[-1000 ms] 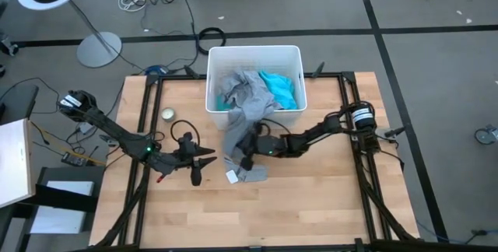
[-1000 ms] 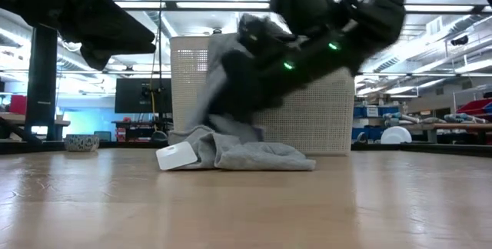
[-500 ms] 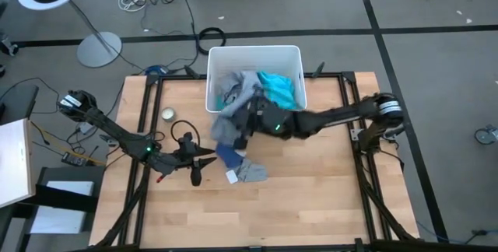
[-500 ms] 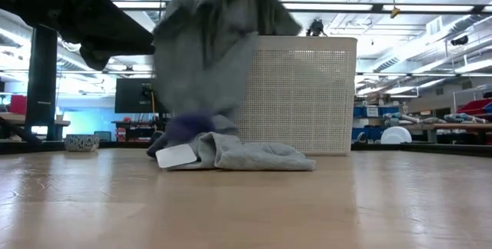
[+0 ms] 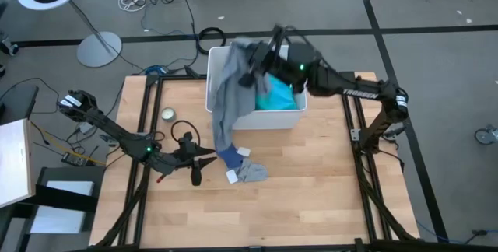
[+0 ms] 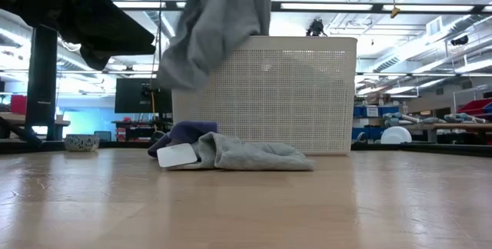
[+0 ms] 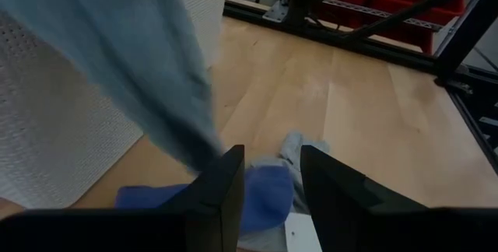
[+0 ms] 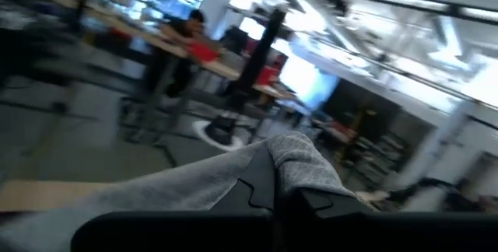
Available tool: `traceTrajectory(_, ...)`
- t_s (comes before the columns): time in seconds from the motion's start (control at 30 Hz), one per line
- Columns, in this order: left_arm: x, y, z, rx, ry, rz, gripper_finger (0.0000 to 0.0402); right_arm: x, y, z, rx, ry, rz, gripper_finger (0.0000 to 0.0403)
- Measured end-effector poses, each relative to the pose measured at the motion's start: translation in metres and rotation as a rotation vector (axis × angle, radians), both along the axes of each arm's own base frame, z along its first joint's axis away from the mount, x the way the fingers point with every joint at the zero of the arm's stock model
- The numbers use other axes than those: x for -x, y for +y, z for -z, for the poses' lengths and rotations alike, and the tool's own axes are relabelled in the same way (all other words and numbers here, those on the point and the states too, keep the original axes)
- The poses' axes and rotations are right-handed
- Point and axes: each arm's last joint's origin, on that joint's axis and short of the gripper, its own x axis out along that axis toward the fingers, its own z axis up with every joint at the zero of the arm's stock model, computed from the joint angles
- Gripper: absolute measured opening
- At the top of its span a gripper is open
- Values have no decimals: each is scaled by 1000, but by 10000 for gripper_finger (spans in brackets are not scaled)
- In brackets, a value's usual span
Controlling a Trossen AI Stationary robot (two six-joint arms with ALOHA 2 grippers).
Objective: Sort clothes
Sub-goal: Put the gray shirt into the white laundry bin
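My right gripper (image 5: 254,60) is high over the far left part of the white bin (image 5: 292,116) and is shut on the grey shirt (image 5: 227,96). The shirt hangs down past the bin's left front corner; it also shows in the low view (image 6: 219,30). A turquoise garment (image 5: 277,93) lies in the bin. A blue sock (image 5: 228,157) and a small grey garment (image 5: 251,172) lie on the table in front of the bin. My left gripper (image 5: 204,162) is open and empty just left of them, and its fingers show in the left wrist view (image 7: 272,166). My right gripper pinches a bunched fold of the grey shirt (image 8: 292,155) between its two fingers, near the shirt's top end. The fingers come from the table's right side, high above the bin. The shirt hangs slack below them, with its lower end (image 6: 173,76) clear of the table.
A white tag (image 5: 232,176) lies by the grey garment. A small round tin (image 5: 167,113) sits at the table's left. Bare wood lies at the near side and right of the bin. The left arm (image 6: 77,11) hangs dark in the low view.
My right gripper has risen and gone toward the far edge, from the table in front of the bin to high over it, now shut on the grey shirt. The shirt has been lifted clear of the table. The blue sock under it has come into view.
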Motion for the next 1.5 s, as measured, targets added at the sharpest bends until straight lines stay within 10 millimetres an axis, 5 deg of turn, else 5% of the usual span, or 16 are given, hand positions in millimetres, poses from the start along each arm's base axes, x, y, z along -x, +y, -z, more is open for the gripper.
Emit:
traceTrajectory(0.23, 1, 1, 3, -15, 28, -3, 131, 24, -50, -15, -42, -52, 407, 2)
traceTrajectory(0.43, 2, 1, 5, -17, 44, -16, 131, 27, -60, 2, -126, 76, 437, 2)
traceTrajectory(0.77, 5, 4, 12, -6, 54, -45, 131, 26, -62, 77, -713, 337, 110, 2)
traceTrajectory(1.07, 4, 4, 10, 6, 33, -48, 131, 9, -79, 168, -877, 421, 103, 4)
traceTrajectory(1.3, 4, 4, 10, 6, 33, -47, 131, -8, -95, 253, -902, 600, 293, 7)
traceTrajectory(1.5, 5, 4, 11, 4, 36, -48, 131, -16, -102, 295, -911, 700, 353, 18)
